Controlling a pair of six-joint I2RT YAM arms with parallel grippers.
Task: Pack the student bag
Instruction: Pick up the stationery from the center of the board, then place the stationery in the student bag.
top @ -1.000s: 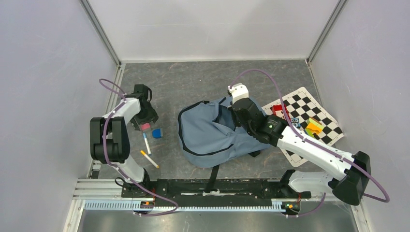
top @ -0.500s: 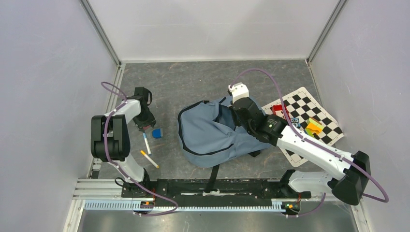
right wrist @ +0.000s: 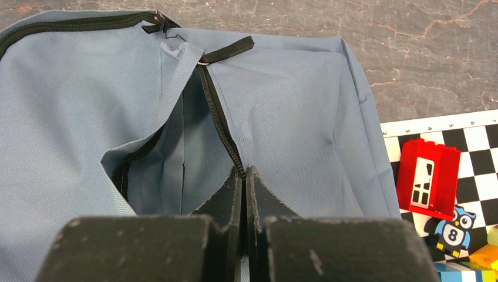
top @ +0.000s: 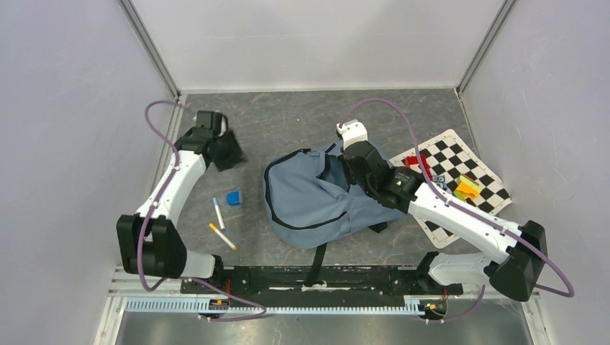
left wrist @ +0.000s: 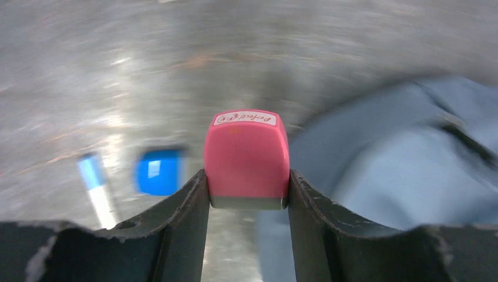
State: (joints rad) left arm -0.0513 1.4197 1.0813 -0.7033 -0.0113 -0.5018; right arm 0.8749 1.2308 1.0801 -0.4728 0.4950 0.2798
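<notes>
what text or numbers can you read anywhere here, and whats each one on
"Perfect" (red script; its end is blurred): white label on top of the pink block in the left gripper.
"8": front of the owl figure.
Digits along the chessboard border: too small to read surely.
Bag: no text seen.

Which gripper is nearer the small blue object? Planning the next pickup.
Left. The left gripper, holding a pink block, hovers beyond the blue object; the right gripper pinches the student bag's zipper, farther off.
</notes>
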